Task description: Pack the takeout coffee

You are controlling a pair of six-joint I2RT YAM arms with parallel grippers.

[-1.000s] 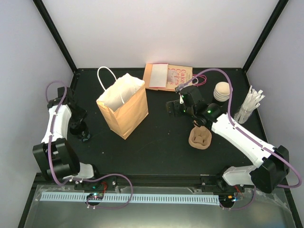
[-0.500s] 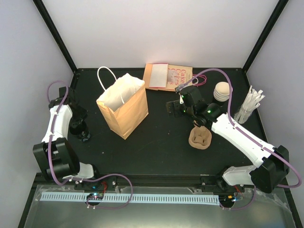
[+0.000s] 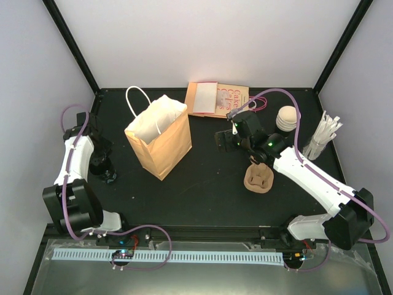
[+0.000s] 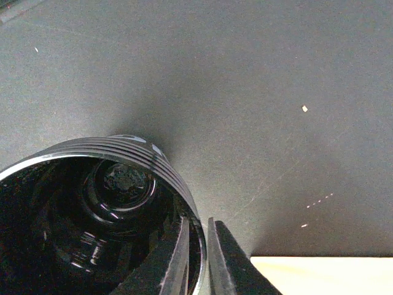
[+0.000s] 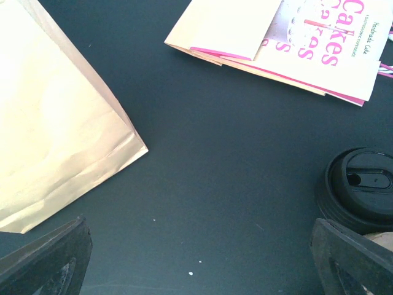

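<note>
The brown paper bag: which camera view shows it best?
The top external view: the whole brown paper bag stands upright, its mouth open. The right wrist view shows only part of one side. The left wrist view shows a pale strip at most.

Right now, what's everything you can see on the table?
paper bag: one, brown, back left
Cakes booklet: one, cream and pink, back middle
round discs: one stack, cream, back right
straws: one bundle, white, far right
cup carrier: one, brown, right of middle
coffee lids: one stack, black, near the carrier
coffee cups: one nested stack, shiny black, left side
left fingers: one pair, black, pinching the cups' rim
right fingers: one pair, black, open above the table
</note>
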